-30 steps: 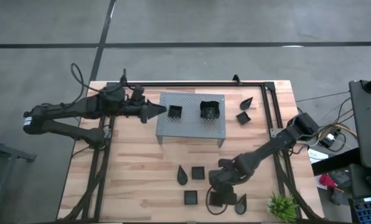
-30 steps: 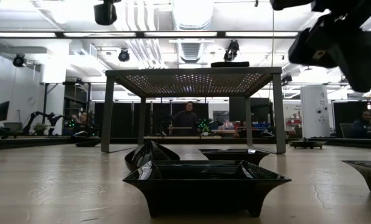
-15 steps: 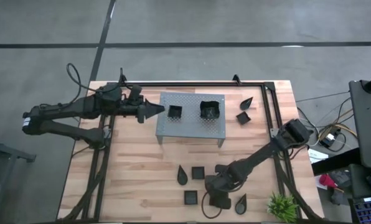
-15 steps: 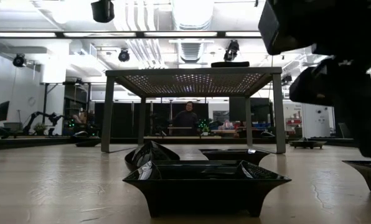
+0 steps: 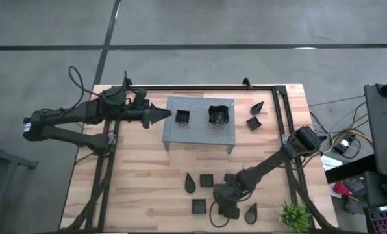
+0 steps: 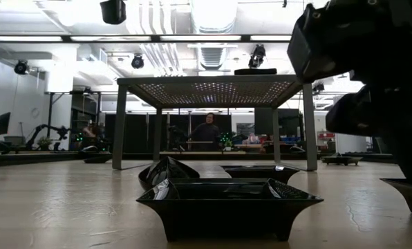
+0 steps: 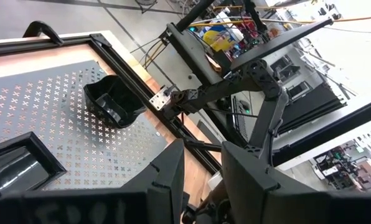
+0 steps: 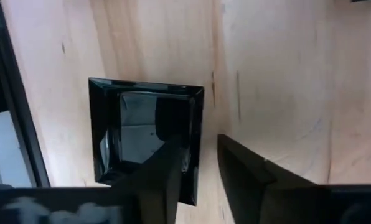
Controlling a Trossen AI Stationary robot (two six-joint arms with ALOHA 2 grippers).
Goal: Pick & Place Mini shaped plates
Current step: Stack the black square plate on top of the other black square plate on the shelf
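Compared with a second ago: right gripper (image 5: 227, 207) lower and closer to the near edge of the surface (image 5: 141, 175), now set over a square plate (image 8: 142, 134) not far from the near right corner. In the low view, the right arm (image 6: 372, 62) fills more of the right side than before. Almost no change over the last half second. Fingers (image 8: 167, 168) a narrow way apart, one above the plate's hollow, the other outside over bare wood, the rim between them (a sliver of wood still visible beside the rim, so not pinched).

Left gripper (image 5: 161, 115) about where it was, near the far left part of the surface, aimed at the grey rack (image 5: 200, 133). Fingers (image 7: 173, 174) narrowly parted, nothing seen between them.

On the rack: a small square dish (image 5: 182, 116) and a deeper dish (image 5: 219, 115). Off its right end, toward the far right corner: a teardrop plate (image 5: 256, 106) and a square one (image 5: 252, 122).

Toward the near edge: a teardrop (image 5: 190, 183) just beside a square (image 5: 207, 180), another square (image 5: 199, 207), and a teardrop (image 5: 250, 211) just beside the gripped-at plate. Small green plant (image 5: 293, 214) at the near right corner.

Beyond the surface: grey floor, ceiling strip lights, dark equipment, and a person (image 6: 207, 130) standing far back.
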